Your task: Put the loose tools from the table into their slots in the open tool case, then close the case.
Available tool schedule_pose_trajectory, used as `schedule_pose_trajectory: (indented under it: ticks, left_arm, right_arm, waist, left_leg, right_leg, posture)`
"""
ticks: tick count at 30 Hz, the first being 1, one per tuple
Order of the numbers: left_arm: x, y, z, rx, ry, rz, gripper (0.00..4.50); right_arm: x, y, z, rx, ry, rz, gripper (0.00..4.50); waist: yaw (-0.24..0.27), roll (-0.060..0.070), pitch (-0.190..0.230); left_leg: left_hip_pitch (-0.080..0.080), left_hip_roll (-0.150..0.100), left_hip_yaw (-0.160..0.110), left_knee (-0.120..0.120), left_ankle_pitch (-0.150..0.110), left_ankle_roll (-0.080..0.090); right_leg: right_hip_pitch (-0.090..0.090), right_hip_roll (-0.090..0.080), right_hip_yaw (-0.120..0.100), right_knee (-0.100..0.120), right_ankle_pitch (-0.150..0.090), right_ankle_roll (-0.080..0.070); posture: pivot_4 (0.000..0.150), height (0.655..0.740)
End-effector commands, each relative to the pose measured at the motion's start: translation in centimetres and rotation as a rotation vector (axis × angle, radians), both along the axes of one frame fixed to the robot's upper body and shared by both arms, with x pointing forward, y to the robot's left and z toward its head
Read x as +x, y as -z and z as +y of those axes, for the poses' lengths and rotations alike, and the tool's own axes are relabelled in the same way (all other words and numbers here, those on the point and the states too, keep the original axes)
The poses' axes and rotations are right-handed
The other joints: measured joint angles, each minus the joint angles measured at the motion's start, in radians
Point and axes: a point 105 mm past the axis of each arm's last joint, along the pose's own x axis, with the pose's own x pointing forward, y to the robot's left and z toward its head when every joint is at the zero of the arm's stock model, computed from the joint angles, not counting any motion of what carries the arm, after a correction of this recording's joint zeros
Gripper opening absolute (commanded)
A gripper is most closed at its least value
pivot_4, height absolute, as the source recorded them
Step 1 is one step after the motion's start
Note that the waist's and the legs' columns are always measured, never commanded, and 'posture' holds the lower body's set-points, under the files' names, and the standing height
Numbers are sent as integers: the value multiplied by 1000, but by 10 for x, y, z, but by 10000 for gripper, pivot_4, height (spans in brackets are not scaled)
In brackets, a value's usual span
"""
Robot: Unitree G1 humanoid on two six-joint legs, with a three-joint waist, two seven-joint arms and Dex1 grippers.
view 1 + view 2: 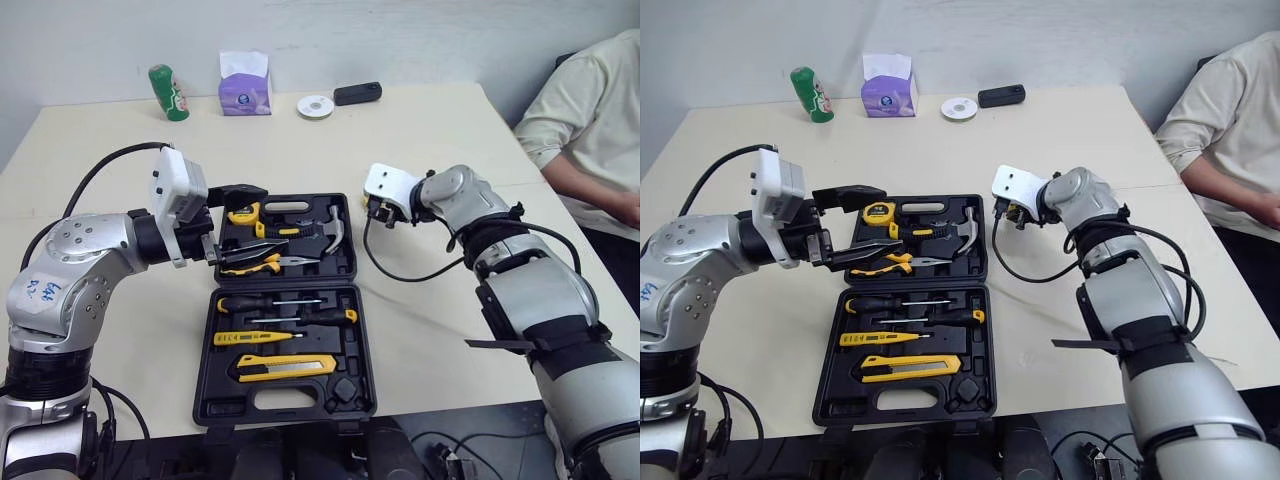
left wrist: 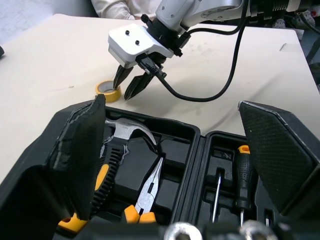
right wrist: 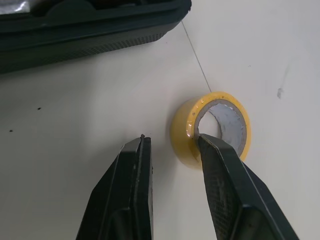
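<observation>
**One roll outside, seven tools in the case**

One black plastic tool case lies open on the pale table, both halves flat. In the far half I count three tools: one yellow tape measure, one steel-headed hammer and one pair of yellow-and-black-handled pliers. The near half holds four: two black-handled screwdrivers, one flat yellow bar-shaped tool and one yellow utility knife.

One loose thing sits outside, a small yellow roll of tape, flat on the table just beside the case's right edge. The right gripper points down at it with its jaws apart; one finger sits over the roll's rim, the other beside the roll.

The left gripper hangs over the far half of the case, jaws wide apart and holding nothing.

Four items line the far edge: one green can, one purple tissue pack, one white disc and one black oblong device. One person in a pale sleeve sits on the right.
</observation>
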Motion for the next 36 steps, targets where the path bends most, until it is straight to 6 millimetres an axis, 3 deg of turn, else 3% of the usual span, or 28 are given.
schedule_pose_trajectory:
  ticks: [1,12,21,24,26,36]
  left_arm:
    - [-5,-9,-4,-8,14,-38,45000]
    - [-6,-8,-2,-3,12,-42,45000]
    - [-6,-8,-1,2,-3,-51,45000]
    - [-7,-9,0,1,-7,-54,45000]
    - [-7,-10,-1,0,-9,-56,45000]
    - [-14,-10,-9,-15,46,-43,45000]
  right_arm:
    - [4,-10,5,16,5,-57,15882]
    - [7,-20,9,37,14,-101,15882]
    - [8,-8,12,23,51,-91,15882]
    - [8,-2,5,-1,73,-85,8722]
    - [8,-2,3,0,75,-83,116]
    - [4,-36,-2,7,-25,-82,116]
  waist:
    - [0,0,0]
    - [0,0,0]
    - [-1,0,0]
    - [-1,0,0]
    - [-1,0,0]
    - [0,0,0]
  left_leg:
    - [0,0,0,0,0,0]
    - [0,0,0,0,0,0]
    - [0,0,0,0,0,0]
    - [0,0,0,0,0,0]
    - [0,0,0,0,0,0]
    - [0,0,0,0,0,0]
  right_leg:
    - [0,0,0,0,0,0]
    - [0,0,0,0,0,0]
    - [0,0,0,0,0,0]
    - [0,0,0,0,0,0]
    - [0,0,0,0,0,0]
    - [0,0,0,0,0,0]
  posture:
    - [1500,7316]
    - [1500,7316]
    - [1500,7316]
    - [1500,7316]
    - [1500,7316]
    - [1500,7316]
